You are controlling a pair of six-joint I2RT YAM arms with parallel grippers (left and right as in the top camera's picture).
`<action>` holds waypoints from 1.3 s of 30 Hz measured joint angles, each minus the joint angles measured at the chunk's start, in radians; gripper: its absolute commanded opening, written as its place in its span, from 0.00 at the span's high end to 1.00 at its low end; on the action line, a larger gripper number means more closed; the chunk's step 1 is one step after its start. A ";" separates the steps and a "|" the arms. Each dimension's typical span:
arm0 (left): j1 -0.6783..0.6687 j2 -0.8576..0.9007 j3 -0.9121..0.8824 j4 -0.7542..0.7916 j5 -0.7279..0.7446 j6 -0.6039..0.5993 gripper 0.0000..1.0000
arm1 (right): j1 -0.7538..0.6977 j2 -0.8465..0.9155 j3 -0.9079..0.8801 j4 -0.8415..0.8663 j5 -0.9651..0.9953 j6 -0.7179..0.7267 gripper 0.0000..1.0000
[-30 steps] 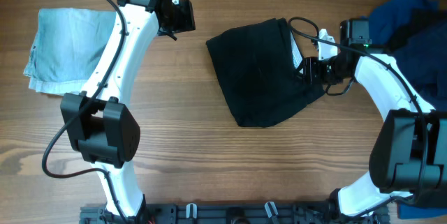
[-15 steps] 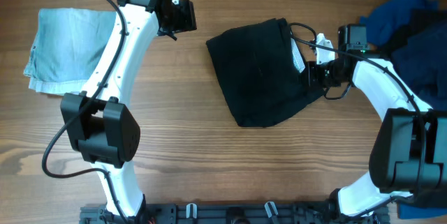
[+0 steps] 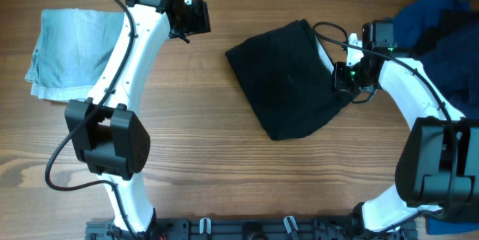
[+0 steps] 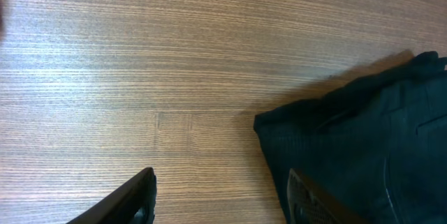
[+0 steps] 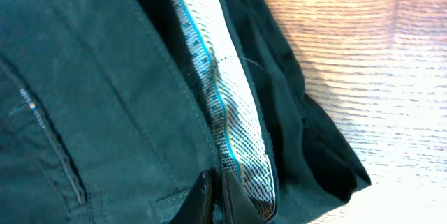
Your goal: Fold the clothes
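The clothes in play are black shorts (image 3: 288,79), lying crumpled in the middle of the table. My right gripper (image 3: 342,75) is shut on their right edge. In the right wrist view its fingertips (image 5: 216,199) pinch the dark fabric (image 5: 91,77) beside a white mesh lining with a teal stripe (image 5: 223,105). My left gripper (image 3: 196,17) hovers open at the back, left of the shorts and apart from them. The left wrist view shows its gap (image 4: 222,199) over bare wood, with the shorts' corner (image 4: 363,133) to the right.
Pale blue denim shorts (image 3: 71,49) lie folded at the far left. A heap of royal-blue and black garments (image 3: 441,31) sits at the right edge, behind my right arm. Bare wood shows at the table's front.
My right gripper has shut on the shorts' right edge, and the black shorts have shifted slightly to the right. The left arm has stayed put.
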State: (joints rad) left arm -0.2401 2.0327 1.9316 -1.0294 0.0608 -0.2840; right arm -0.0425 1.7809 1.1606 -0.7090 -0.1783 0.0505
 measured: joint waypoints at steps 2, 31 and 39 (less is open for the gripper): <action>0.000 0.000 0.000 0.000 0.000 0.000 0.40 | 0.001 0.000 -0.033 0.043 0.028 0.042 0.96; -0.058 0.114 0.001 0.254 0.315 0.089 0.96 | 0.002 -0.147 0.032 -0.120 0.010 0.183 0.96; -0.186 0.283 0.001 0.364 0.367 0.090 0.96 | 0.002 -0.082 -0.219 0.151 0.135 0.241 0.96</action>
State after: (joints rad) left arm -0.4263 2.3154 1.9324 -0.6659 0.4282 -0.1940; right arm -0.0406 1.6993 0.9421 -0.5575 -0.0433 0.2920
